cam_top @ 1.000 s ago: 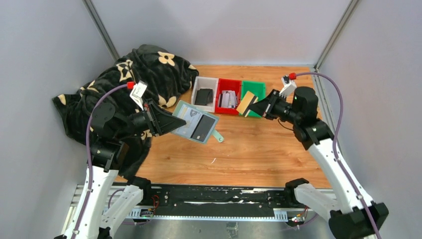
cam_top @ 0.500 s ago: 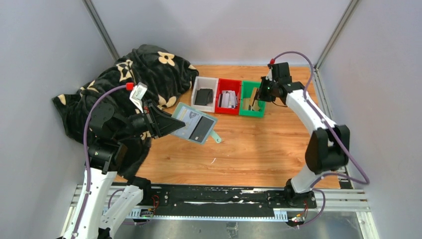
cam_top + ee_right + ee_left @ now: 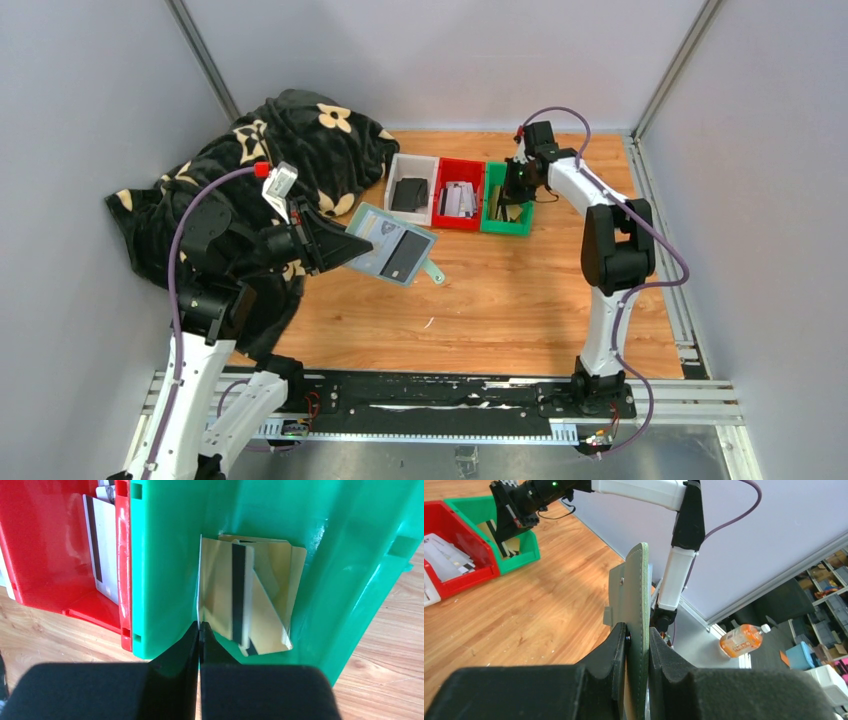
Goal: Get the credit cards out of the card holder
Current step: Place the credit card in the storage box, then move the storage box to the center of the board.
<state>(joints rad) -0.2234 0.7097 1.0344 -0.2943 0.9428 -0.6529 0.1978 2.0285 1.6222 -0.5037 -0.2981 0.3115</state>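
Card holder (image 3: 392,250), sage outside, paler teal inside with a dark card (image 3: 403,258) slotted, hangs open above the table (image 3: 520,290), clamped by the left gripper (image 3: 340,246). In the green tray (image 3: 165,570) the right gripper (image 3: 199,628) pinches a gold card (image 3: 215,590), seen nearly edge-on.

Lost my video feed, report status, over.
Left gripper clamped on card holder, held aloft. Right gripper shut on gold card inside green tray. Black card in holder. Nothing blocking.
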